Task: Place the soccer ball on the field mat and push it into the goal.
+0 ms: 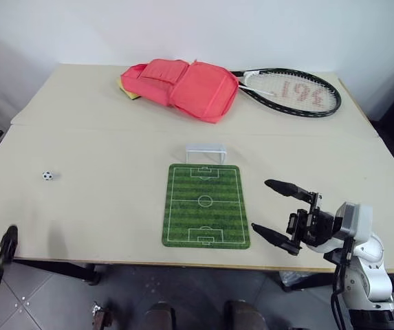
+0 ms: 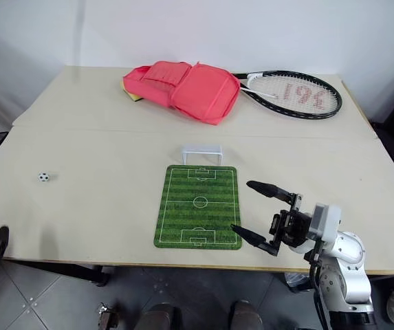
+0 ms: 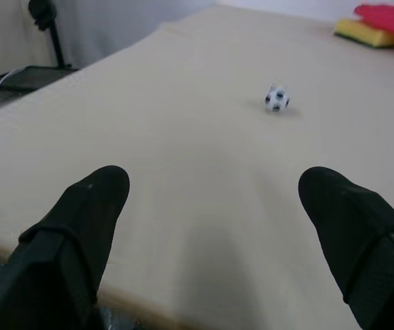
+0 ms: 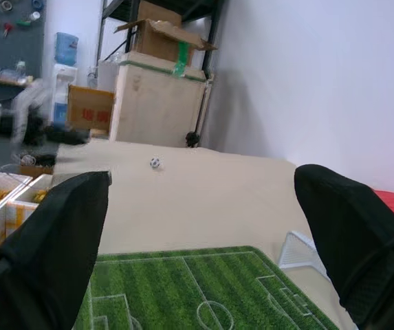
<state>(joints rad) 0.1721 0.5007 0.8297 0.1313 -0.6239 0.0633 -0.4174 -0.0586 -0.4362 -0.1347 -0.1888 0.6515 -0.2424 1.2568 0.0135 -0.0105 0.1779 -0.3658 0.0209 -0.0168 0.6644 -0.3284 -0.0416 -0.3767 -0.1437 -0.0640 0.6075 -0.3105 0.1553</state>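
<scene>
Two pincers, both spread wide, neither holding anything. Left pincer [image 3: 210, 227] sits at the near counter [image 1: 100, 206] edge, aimed across bare surface at the soccer ball [image 1: 47, 176], which lies ahead of it and a bit toward the robot's right, well apart from its tips. Right pincer [image 1: 282, 211] hovers just beside the near right corner of the field mat [image 1: 205, 205], pointing across it; the goal [image 1: 205, 152] stands past the mat's far end, touching or nearly touching that edge, mouth facing the mat.

Step in hand, as I judge it: reach and pick the ball with the left. To do well: come in low and straight, centre the ball between the tips, close gently since a ball this tiny rolls away at any nudge. Then set it on the mat in line with the goal mouth.

Hard to read: left pincer mostly cut off at the head views' edge. Yellow item under the pink bag [image 1: 183, 86] mostly hidden. Tennis racket [image 1: 293, 91] handle tucked behind the bag.
</scene>
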